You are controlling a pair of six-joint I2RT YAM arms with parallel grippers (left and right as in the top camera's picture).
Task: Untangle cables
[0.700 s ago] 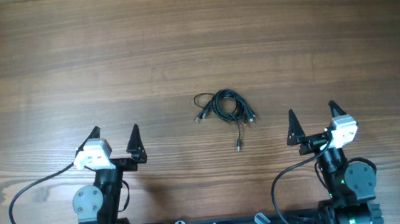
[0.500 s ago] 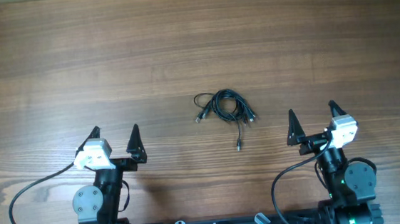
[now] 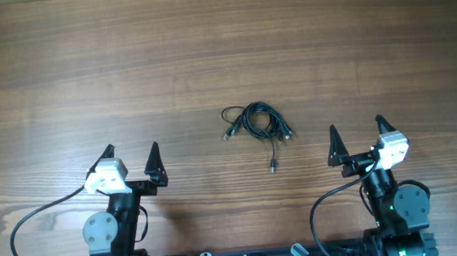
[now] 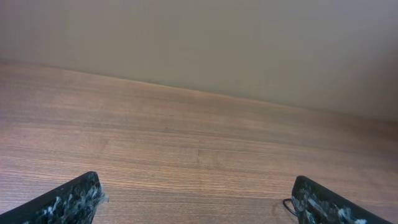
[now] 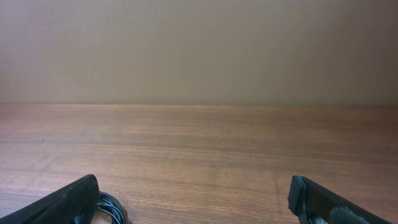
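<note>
No readable text, labels, brands, numbers or signs in any view.

- The cables [image 3: 256,121] lie as 1 small tangle of black loops on the wooden table [image 3: 84,57], between the 2 arms and farther out than both.
- 1 strand trails toward the near edge and ends in a small plug [image 3: 272,169].
- The left gripper [image 3: 130,149], near left, has its fingers spread wide and holds nothing.
- The right gripper [image 3: 356,126], near right, is spread the same way, apart from the cables.
</note>
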